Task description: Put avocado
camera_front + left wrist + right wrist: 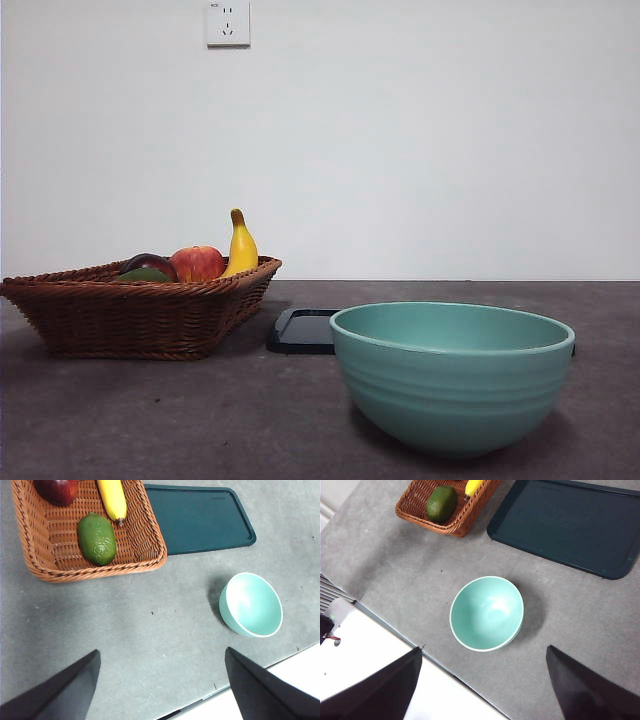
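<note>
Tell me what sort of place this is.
Probably a robot test bench, not a kitchen: a bare grey table against a blank wall, set with a fruit basket, bowl and tray.

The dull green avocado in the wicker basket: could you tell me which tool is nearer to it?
Left, probably. The left tool hangs above bare table beside the basket holding the avocado; the right tool hangs nearer the teal bowl.

avocado (97,539) green | basket (145,555) brown weave | bowl (486,613) teal | tray (570,525) dark teal
</note>
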Robot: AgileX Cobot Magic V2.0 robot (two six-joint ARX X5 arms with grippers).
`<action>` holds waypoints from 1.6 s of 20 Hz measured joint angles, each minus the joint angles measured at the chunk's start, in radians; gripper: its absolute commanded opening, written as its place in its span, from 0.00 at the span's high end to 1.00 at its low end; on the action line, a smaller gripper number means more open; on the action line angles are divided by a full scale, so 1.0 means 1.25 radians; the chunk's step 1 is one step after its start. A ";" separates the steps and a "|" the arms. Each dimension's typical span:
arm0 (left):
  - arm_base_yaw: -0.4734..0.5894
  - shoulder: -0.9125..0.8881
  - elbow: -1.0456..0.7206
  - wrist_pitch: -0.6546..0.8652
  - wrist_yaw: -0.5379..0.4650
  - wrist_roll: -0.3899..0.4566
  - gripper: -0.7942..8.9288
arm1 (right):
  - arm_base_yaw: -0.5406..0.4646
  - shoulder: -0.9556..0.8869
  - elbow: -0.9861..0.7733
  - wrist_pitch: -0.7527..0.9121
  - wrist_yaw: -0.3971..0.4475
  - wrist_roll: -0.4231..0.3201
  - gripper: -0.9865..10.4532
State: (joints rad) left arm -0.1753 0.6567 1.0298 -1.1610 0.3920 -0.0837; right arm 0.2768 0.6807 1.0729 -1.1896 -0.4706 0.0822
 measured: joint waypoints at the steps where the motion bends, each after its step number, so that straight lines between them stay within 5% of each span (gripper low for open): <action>1: 0.000 0.004 0.000 0.000 0.000 0.000 0.50 | 0.000 0.000 0.000 0.000 0.000 0.000 0.56; 10: -0.042 0.163 0.052 0.106 -0.011 -0.003 0.50 | 0.000 0.000 0.000 0.000 0.000 0.000 0.56; 20: -0.152 0.527 0.158 0.267 -0.249 -0.003 0.51 | 0.000 0.000 0.000 0.000 0.000 0.000 0.56; 32: -0.172 0.799 0.158 0.409 -0.378 0.001 0.51 | 0.000 0.000 0.000 0.000 0.000 0.000 0.56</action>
State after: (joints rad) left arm -0.3908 1.6550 1.2278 -0.6502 -0.0799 -0.0826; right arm 0.2768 0.6807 1.0729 -1.1896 -0.4702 0.0822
